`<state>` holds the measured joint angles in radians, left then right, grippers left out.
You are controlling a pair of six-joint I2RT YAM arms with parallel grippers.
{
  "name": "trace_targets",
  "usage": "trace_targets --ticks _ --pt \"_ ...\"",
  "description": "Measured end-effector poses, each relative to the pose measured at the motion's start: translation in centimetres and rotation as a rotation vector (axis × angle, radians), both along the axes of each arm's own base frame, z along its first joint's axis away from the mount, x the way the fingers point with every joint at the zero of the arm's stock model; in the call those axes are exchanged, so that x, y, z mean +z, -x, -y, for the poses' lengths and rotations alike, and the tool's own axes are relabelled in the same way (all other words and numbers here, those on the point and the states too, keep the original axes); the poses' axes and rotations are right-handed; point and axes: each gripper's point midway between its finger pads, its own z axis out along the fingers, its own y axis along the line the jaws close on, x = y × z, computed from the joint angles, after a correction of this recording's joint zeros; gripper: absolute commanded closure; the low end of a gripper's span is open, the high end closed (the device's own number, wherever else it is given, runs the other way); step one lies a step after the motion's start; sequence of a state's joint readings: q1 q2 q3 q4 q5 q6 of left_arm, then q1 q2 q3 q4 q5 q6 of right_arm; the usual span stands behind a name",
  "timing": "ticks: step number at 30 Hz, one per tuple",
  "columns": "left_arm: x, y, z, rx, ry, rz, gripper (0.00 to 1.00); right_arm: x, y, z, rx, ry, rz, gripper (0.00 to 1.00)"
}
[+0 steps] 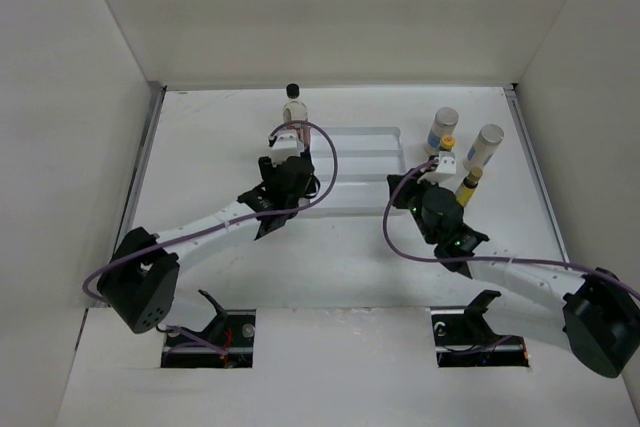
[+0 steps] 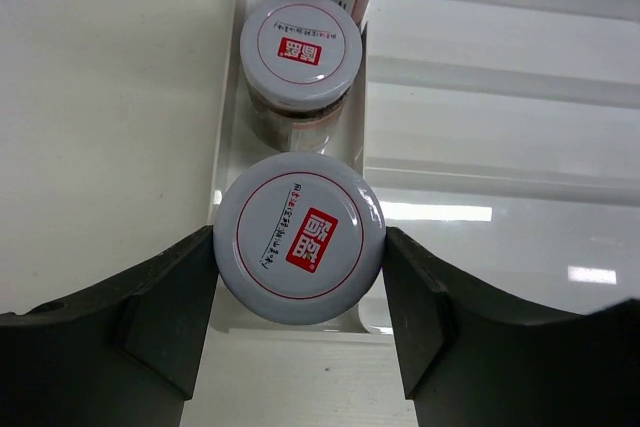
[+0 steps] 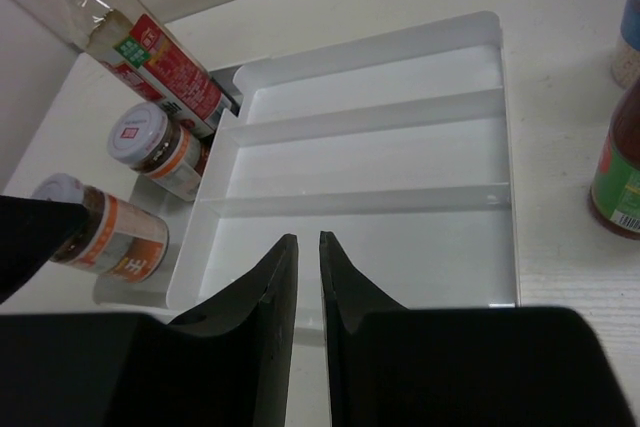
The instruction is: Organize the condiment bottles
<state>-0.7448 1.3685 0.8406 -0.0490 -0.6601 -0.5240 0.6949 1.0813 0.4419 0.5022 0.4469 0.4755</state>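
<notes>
two jars: short glass, red-labelled, flat round pale lids with a red logo; near jar [image 2: 300, 232] at lower centre of the left wrist view, far jar [image 2: 300, 52] just above it, both in the narrow strip along the white stepped tray [image 2: 480, 147]'s left side.
left end effector [image 2: 300, 247]: holding the near jar, dark pads touching both sides of its lid.
right end effector [image 3: 308, 267]: narrow, fingers almost meeting, holding nothing, over the tray's near edge.
clear black-capped bottle [image 1: 294, 105]: tall, smooth, upper centre of the top view.
still outside: pale silver-lidded shakers [image 1: 441, 130] and dark yellow-capped bottles [image 1: 470, 185] on the worktop [image 1: 200, 147], upper right.
risk: the slick lid could twist or slip in the hard pads; releasing it on the strip's wall could tip the jar into its neighbour.
</notes>
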Motion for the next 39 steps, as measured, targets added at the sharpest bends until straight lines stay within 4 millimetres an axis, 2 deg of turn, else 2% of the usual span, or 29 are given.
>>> trace_targets --ticks 2,4,9,11,15,17,19,23,26,29,31,33,36,39 --pt "-0.9 -0.1 0.1 -0.002 0.0 -0.005 0.6 0.2 0.0 0.0 0.0 -0.004 0.006 0.78" --pt "-1.9 0.0 0.1 -0.007 -0.003 -0.015 0.6 0.5 0.1 0.0 0.003 -0.01 0.012 0.7" --pt "-4.2 0.3 -0.2 -0.01 -0.029 -0.045 0.54 1.5 0.5 -0.2 0.013 -0.027 0.035 0.3" --pt "-4.2 0.1 -0.2 -0.005 -0.018 -0.028 0.48 2.0 0.6 -0.1 0.013 -0.034 0.047 0.21" --pt "-4.2 0.1 -0.2 -0.001 0.015 0.015 0.26 3.0 0.8 0.1 0.014 -0.047 0.069 0.09" --pt "-4.1 0.8 -0.2 -0.014 0.029 0.033 0.16 3.4 1.0 0.3 0.013 -0.039 0.068 0.07" --pt "-3.5 1.8 0.0 -0.034 0.053 0.059 0.01 4.1 0.8 0.7 0.005 -0.021 0.063 0.06" --pt "-0.3 3.7 0.0 -0.068 0.158 0.164 0.0 7.7 -0.1 2.6 -0.055 -0.019 0.092 0.05" --pt "3.4 5.2 -1.1 -0.065 0.277 0.29 0.0 10.9 -1.2 5.6 -0.153 -0.029 0.126 0.05" --pt "6.1 6.6 -3.2 -0.027 0.385 0.409 0.0 12.7 -2.4 9.1 -0.266 -0.014 0.122 0.05" --pt "6.7 7.2 -4.8 0.013 0.43 0.462 0.0 12.8 -3.6 11.3 -0.344 0.016 0.086 0.04" --pt "6.5 7.5 -6.0 0.048 0.449 0.491 0.0 12.0 -4.6 12.9 -0.402 0.055 0.031 0.02" --pt "5.0 7.3 -7.0 0.086 0.432 0.489 0.0 9.7 -5.6 14.2 -0.447 0.122 -0.066 0.01" --pt "3.3 7.3 -7.0 0.091 0.409 0.468 0.0 7.0 -6.0 14.8 -0.461 0.187 -0.163 0.04"
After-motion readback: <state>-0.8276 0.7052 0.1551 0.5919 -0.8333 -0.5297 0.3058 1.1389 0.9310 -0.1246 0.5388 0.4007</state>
